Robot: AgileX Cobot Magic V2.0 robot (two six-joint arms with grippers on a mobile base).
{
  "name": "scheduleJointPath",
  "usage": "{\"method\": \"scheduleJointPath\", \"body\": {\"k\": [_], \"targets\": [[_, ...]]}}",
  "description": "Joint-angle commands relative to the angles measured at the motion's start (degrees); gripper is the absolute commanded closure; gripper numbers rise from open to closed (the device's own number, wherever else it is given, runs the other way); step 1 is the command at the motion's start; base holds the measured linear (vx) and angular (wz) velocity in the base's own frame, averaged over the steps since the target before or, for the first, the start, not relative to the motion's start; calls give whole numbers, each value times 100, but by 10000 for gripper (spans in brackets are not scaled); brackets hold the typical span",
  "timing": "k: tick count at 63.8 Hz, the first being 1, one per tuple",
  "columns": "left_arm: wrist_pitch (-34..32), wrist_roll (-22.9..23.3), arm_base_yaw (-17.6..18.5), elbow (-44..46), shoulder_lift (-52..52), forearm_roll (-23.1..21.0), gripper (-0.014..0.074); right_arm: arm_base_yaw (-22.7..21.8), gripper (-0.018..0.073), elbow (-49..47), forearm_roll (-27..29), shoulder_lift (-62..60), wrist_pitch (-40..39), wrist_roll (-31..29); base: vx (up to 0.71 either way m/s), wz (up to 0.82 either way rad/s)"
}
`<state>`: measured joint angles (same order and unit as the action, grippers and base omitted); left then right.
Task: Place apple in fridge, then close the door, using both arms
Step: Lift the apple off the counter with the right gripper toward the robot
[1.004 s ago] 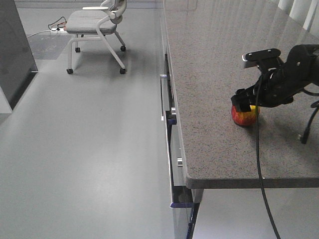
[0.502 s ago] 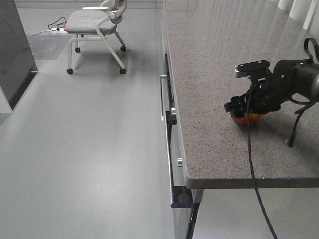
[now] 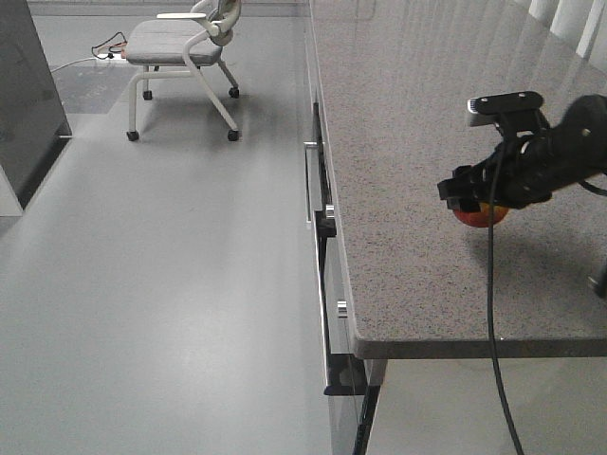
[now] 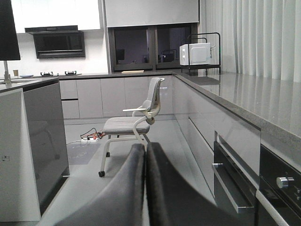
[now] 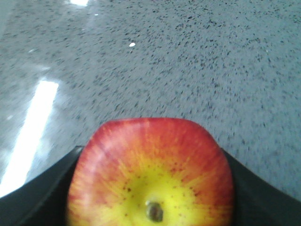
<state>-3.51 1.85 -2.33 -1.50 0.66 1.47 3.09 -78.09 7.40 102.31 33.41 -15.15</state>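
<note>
Your right gripper clamps the apple by its sides, over the counter near its front edge. Glossy, firm, likely slippery: grip the widest girth. Left gripper pinched shut, empty.

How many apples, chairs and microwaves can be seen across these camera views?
apple: 1
chair: 1
microwave: 1
Total: 3
</note>
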Motion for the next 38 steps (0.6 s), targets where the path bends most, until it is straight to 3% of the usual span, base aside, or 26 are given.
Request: {"method": "scheduleJointPath", "body": {"k": [1,38], "targets": [[-391,63,9,-118,92,-15,603,136,172,466,153,-913,-556,-178,0,0],[-391,63,9,-118,92,-15,603,2191,172,3189,557,-4635,-644,-166,0,0]]}}
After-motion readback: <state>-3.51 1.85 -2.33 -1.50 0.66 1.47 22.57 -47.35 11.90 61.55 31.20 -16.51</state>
